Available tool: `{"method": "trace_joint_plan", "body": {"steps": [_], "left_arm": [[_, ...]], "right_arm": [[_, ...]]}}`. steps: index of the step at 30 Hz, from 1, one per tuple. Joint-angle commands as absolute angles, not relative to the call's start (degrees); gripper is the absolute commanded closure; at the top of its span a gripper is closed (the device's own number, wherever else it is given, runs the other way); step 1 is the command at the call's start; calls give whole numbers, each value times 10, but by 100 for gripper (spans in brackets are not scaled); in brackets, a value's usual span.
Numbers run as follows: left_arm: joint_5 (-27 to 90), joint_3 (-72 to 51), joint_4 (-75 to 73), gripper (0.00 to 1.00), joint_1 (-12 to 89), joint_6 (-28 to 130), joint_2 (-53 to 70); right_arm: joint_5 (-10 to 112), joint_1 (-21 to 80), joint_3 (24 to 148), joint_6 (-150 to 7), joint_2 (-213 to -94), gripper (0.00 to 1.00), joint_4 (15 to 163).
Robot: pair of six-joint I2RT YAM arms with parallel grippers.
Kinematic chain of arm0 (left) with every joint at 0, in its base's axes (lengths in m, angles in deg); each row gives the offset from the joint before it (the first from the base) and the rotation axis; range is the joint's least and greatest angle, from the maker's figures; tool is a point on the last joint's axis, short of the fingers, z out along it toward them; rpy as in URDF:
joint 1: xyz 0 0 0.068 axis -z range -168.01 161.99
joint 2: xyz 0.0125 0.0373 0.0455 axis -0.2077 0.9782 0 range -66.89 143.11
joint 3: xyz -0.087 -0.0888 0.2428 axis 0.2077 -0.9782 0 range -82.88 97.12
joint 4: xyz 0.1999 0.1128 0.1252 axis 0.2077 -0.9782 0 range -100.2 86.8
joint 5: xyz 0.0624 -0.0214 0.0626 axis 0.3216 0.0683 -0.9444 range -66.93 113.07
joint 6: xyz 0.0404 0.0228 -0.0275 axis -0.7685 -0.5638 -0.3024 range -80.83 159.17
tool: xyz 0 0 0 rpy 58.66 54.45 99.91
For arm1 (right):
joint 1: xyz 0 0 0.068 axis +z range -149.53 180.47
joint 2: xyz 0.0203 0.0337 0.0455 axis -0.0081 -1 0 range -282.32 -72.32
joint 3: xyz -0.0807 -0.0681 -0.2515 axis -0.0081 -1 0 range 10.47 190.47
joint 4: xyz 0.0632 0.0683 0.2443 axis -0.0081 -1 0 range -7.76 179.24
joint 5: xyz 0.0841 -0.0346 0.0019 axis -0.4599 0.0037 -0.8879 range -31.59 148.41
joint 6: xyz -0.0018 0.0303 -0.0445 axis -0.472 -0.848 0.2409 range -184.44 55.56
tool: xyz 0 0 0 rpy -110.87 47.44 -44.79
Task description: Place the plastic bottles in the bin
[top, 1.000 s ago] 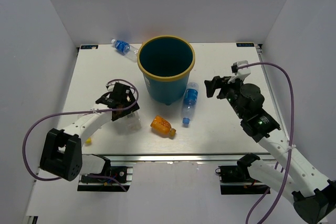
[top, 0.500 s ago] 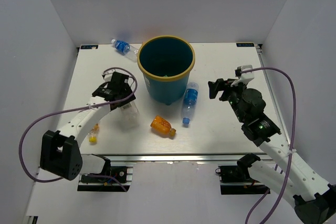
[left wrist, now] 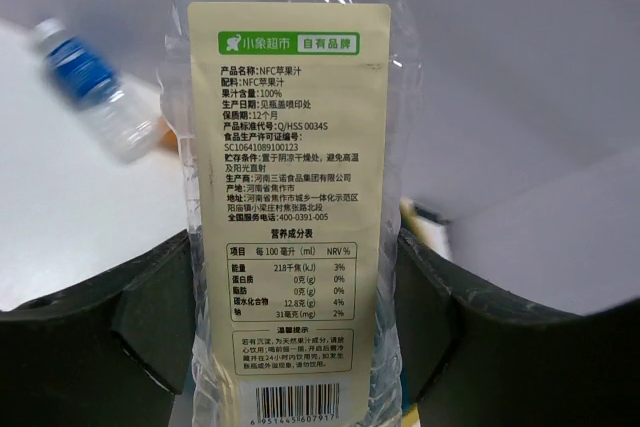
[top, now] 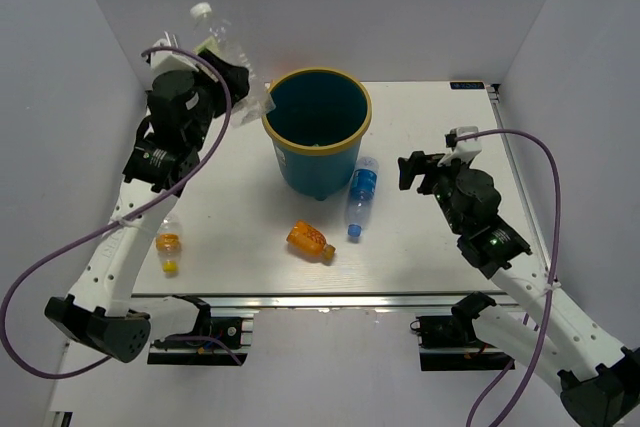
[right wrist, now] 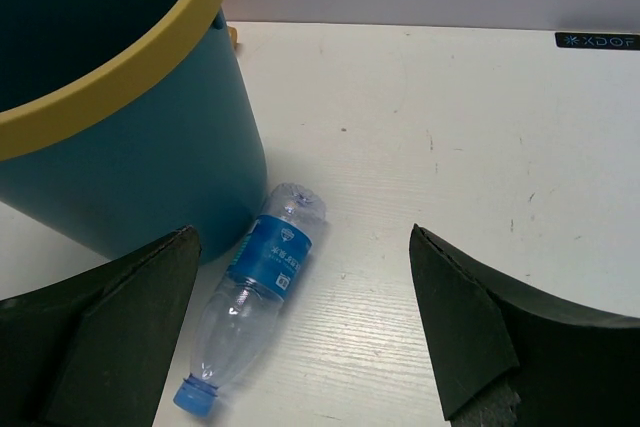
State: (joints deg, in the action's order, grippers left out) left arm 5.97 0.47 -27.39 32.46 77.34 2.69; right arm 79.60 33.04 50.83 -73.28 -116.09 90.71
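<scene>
Front left: yellow-capped bottle (top: 168, 245) lying on table (top: 430, 107). Front centre: orange bottle (top: 309, 239) on its side. Behind it: blue-label bottle (top: 360, 190) lying just beside bin (top: 316, 169), cap toward near edge. Right gripper (top: 410, 171) to its right, jaws wide, nothing between them. Left gripper (top: 232, 77) high by bin's left rim, clamped on pale-label bottle (left wrist: 290, 147), cap uppermost. Beyond: second blue-label bottle (left wrist: 92, 97), blurred, on table.

In left wrist view pale-label bottle (left wrist: 290, 197) cut off at top and bottom edges, blue-label bottle (left wrist: 95, 92) blurred at upper left, in right wrist view bin (right wrist: 120, 167) cropped by upper-left corner
</scene>
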Motion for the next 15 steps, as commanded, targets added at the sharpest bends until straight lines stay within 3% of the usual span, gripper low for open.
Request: {"method": "trace_joint_plan", "body": {"steps": [1,5,7,10,11,15], "left_arm": [[161,48,-188,50,333,760,62],[193,68,-154,50,386,751,131],[175,81,-158,44,419,737,154],[163,113,-183,21,435,724,188],[162,123,-188,2,435,721,191],[151,182,-208,2,435,693,201]], "right_arm": [[809,328,506,-733,-1164,11,930],[792,328,503,-726,-1180,11,932],[795,328,504,-729,-1198,11,928],[819,328,502,-743,-1222,11,929],[823,328,501,-746,-1229,11,932],[828,327,501,-758,-1261,11,940]]}}
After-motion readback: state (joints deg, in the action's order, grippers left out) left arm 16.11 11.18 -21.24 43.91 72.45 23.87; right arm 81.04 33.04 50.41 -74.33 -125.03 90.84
